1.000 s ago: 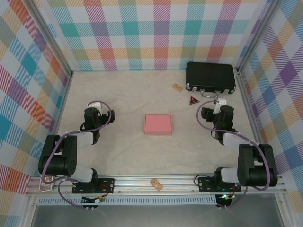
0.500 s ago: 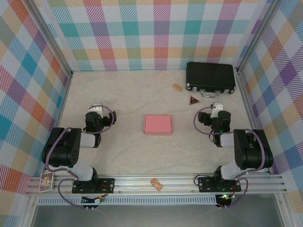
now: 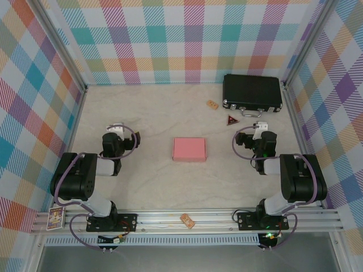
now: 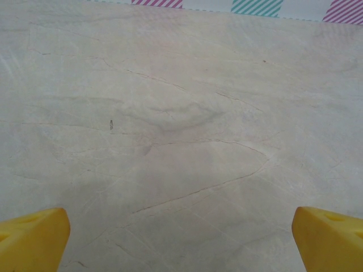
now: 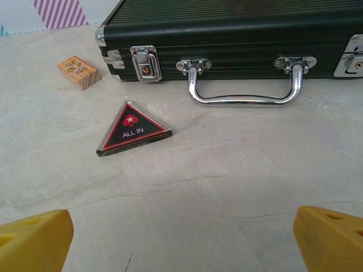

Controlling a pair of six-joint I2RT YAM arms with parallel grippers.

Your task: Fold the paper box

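Both arms have shifted a little inward over the last second, elbows now humped up, and in the last half second they barely shift. The paper box [image 3: 189, 149] lies closed and flat in the middle of the table [image 3: 159, 113], a pink rectangle apart from both claws. The left gripper [image 3: 115, 132] sits well to the left of the box. In its wrist view its yellow fingertips [image 4: 31, 238] stand far apart over bare table, so the claw is wide open and holds nothing. The right gripper [image 3: 260, 130] sits well to the right of the box, likewise spread wide and empty. Beyond the box and to its right lie a small wooden block [image 3: 212, 104], a black triangular marker [image 3: 232, 119] reading ALL IN and, farthest, a black case [image 3: 252, 92] with a metal handle. Another wooden block [image 3: 187, 220] rests on the rail nearer than the box.
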